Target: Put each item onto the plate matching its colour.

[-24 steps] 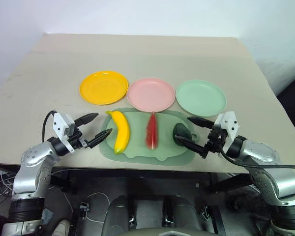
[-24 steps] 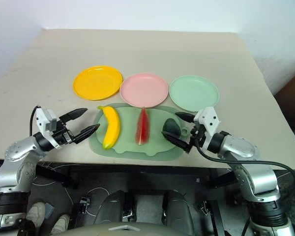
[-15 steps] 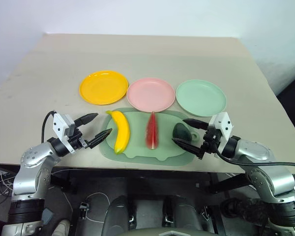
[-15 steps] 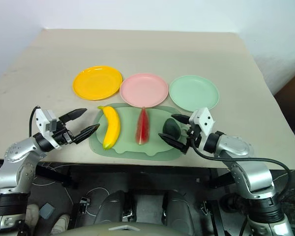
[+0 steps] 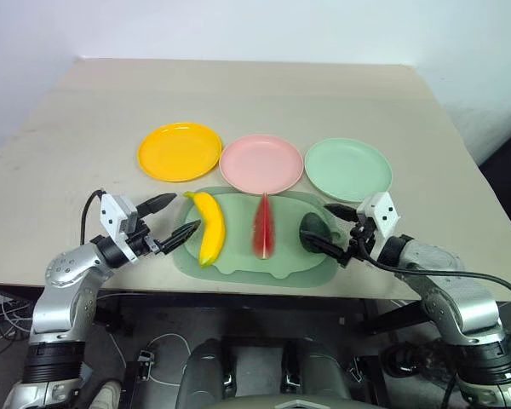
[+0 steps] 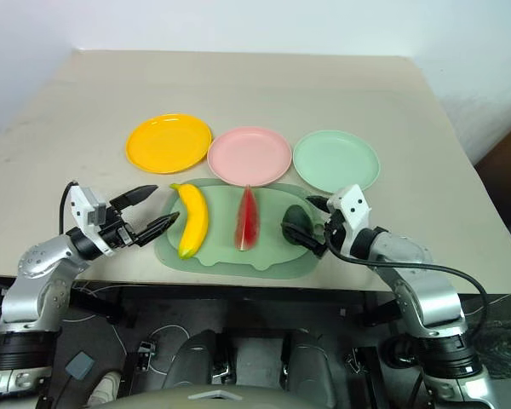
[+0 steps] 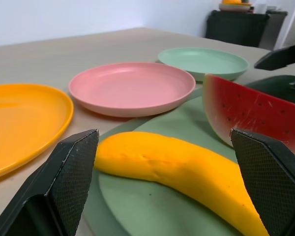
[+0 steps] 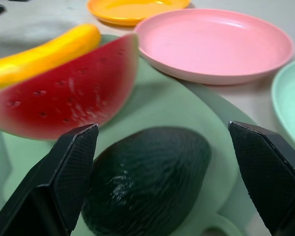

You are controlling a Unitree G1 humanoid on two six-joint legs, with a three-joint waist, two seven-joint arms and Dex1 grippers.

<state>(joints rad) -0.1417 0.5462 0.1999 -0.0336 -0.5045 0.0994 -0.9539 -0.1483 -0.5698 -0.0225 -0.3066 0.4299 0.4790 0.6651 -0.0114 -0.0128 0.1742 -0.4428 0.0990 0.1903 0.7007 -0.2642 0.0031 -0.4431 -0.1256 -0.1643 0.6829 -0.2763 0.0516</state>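
A yellow banana (image 5: 209, 226), a red watermelon wedge (image 5: 262, 226) and a dark green avocado (image 5: 313, 227) lie side by side on a pale green mat (image 5: 238, 251). Behind the mat stand an orange-yellow plate (image 5: 180, 151), a pink plate (image 5: 261, 163) and a mint green plate (image 5: 348, 169), all bare. My left gripper (image 5: 186, 212) is open just left of the banana (image 7: 187, 167), which lies ahead of its fingers (image 7: 73, 182). My right gripper (image 5: 316, 223) is open at the avocado (image 8: 147, 182), one finger (image 8: 69, 172) on each side of its near end.
The mat lies close to the table's near edge (image 5: 238, 290). Behind the plates the tan tabletop (image 5: 255, 94) runs back to a white wall. The table's right edge (image 5: 477, 170) drops off beside the mint green plate.
My right hand has edged left, closer in on the avocado. My left hand has crept slightly right toward the banana. The foods and plates have not moved.
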